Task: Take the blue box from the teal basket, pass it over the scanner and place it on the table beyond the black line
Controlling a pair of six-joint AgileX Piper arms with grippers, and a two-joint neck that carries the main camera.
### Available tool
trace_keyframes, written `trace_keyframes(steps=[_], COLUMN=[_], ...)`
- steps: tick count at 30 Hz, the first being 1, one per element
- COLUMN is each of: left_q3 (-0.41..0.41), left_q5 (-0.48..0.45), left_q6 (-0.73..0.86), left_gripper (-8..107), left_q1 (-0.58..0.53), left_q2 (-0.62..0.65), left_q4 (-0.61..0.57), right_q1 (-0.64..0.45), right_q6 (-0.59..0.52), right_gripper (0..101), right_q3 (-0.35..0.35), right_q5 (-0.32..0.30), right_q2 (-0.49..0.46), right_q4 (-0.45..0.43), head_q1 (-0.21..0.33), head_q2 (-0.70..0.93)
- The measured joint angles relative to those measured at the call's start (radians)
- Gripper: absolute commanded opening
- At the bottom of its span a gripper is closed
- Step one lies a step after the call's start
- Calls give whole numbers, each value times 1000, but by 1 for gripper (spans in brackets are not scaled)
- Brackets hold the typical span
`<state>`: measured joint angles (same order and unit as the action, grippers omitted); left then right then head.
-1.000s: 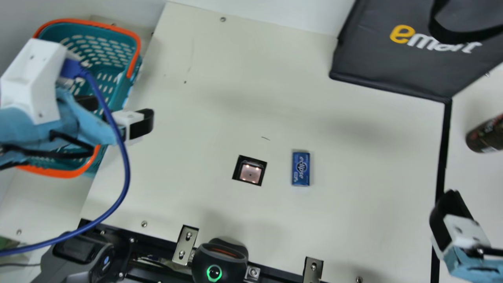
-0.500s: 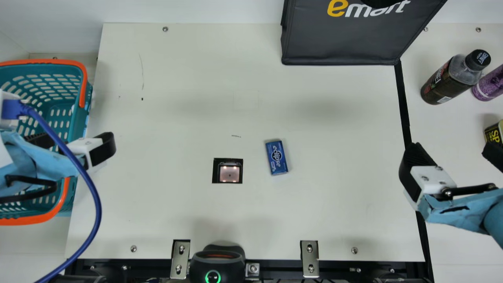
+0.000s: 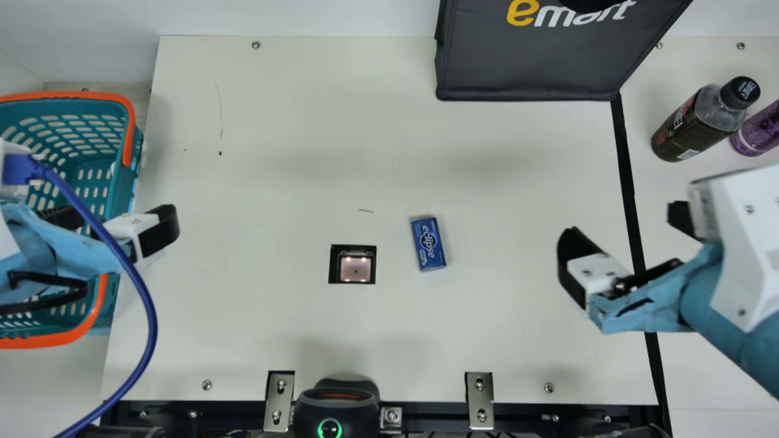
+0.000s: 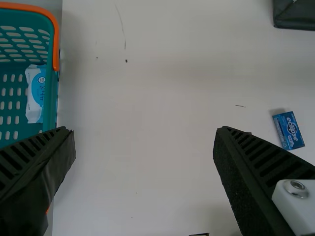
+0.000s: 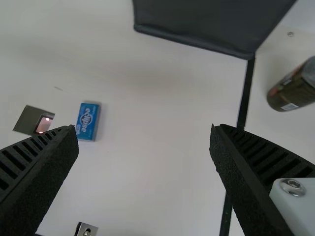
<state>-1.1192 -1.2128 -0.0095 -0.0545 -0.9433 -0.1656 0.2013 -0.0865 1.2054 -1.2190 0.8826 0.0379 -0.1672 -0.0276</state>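
The left tool (image 3: pixel 113 214), above the basket's right side, has its two fingers standing wide apart with nothing between them. The right tool (image 3: pixel 621 226) is also spread wide and holds nothing; it hangs around the black line (image 3: pixel 625 161) at the right. The blue box (image 3: pixel 428 244) lies flat on the tabletop (image 3: pixel 292 328), to the right of the scanner (image 3: pixel 355 269) and left of the line, touching neither. Its long axis runs mostly near to far, the far end leaning slightly left, with the lettering along that length. The teal basket (image 3: pixel 135 159) is cut off at the left, and the left arm covers its middle; a white and blue packet (image 4: pixel 35 94) inside is partly hidden by the basket's wall. The dark bag (image 3: pixel 535 67) is cut off at the far side, and a purple container (image 3: pixel 761 131) at the right.
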Motion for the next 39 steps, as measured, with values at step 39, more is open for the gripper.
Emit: trace_keyframes(steps=[39], left_q3=[0], left_q5=[0], left_q6=[0], left_gripper=[90], left_q1=[0], left_q2=[0], left_q4=[0], right_q1=[565], right_q6=[775], right_gripper=[95], right_q3=[-42], right_q5=[243], right_q2=[605], right_q4=[-200], head_q1=[0], head_q2=[0])
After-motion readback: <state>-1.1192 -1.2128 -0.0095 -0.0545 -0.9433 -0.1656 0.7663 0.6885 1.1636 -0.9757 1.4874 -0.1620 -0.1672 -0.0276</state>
